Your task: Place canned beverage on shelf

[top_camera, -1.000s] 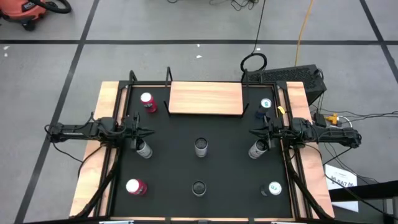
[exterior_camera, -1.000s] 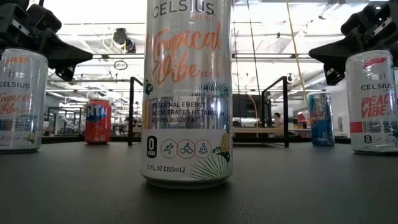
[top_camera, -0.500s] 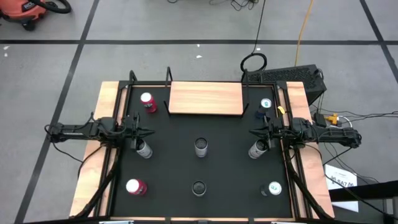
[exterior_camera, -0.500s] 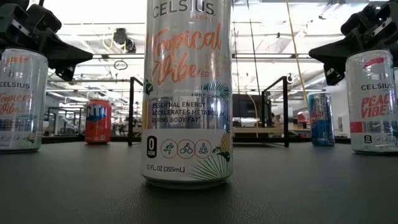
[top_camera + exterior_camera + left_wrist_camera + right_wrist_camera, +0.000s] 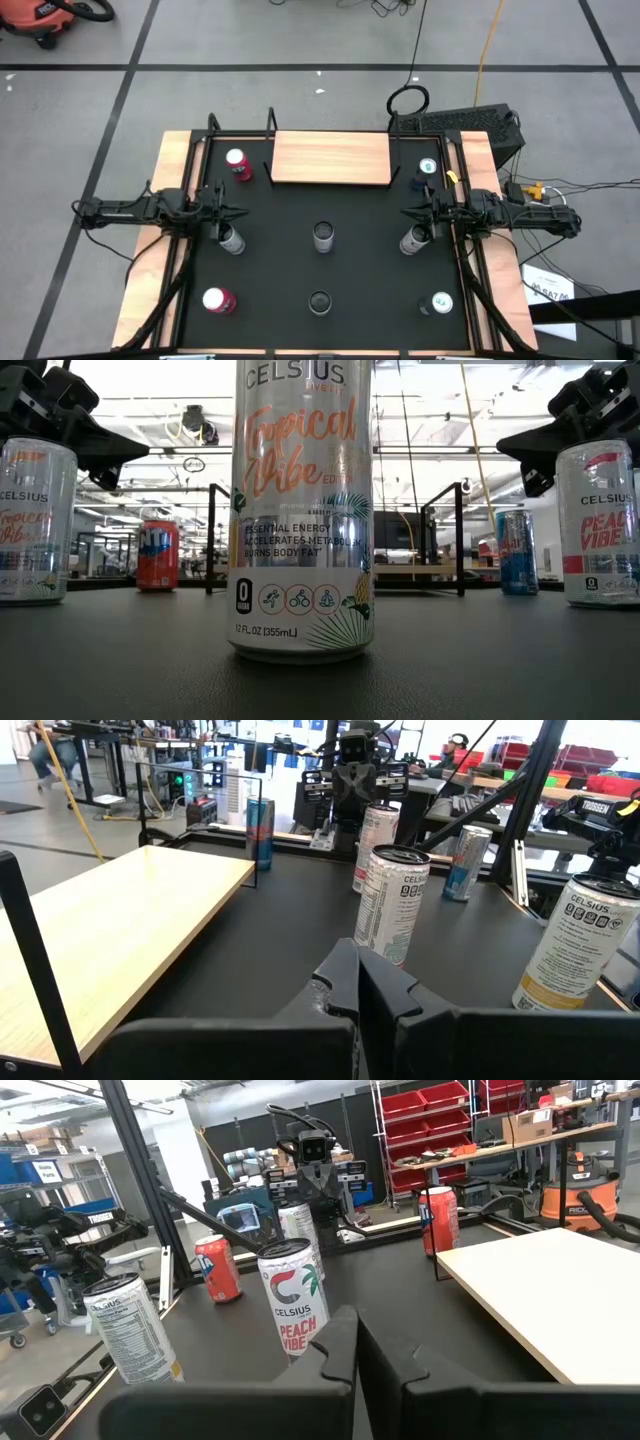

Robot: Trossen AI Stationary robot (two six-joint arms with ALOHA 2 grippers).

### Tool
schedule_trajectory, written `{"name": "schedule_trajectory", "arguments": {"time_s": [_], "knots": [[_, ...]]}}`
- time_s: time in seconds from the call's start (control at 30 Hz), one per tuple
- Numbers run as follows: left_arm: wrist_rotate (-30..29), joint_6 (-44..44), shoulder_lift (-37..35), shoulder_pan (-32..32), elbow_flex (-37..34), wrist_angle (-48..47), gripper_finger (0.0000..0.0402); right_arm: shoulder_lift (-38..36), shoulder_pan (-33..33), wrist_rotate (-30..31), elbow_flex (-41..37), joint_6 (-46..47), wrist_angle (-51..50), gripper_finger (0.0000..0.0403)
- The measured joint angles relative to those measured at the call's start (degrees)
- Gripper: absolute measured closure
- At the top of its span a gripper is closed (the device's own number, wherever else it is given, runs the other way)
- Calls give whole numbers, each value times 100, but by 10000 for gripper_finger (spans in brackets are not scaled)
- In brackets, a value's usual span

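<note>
The centre can (image 5: 302, 510), seen in the low view, is cut off at the picture's top edge. It hides much of the shelf (image 5: 400, 572). Both pincers' fingertips lie inside that view.

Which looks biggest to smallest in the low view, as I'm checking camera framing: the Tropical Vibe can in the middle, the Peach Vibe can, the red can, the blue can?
1. Tropical Vibe can, nearest the camera, so nearness inflates it.
2. Peach Vibe can.
3. Red can and blue can look alike; both stand far back.

Overhead, table-level, 2 wrist views.
</note>
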Motion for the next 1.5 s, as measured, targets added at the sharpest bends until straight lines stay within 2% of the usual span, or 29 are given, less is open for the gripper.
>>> {"name": "schedule_trajectory", "arguments": {"time_s": [0.93,1.3,1.5], "knots": [[-1,-1,2,0,0,0,402,-1,1,-2,0,-1,0,403],[-263,3,2,0,-2,4,402,2,-1,1,1,0,6,403],[-268,-26,2,0,-4,41,402,2,-1,2,-1,0,365,403]]}}
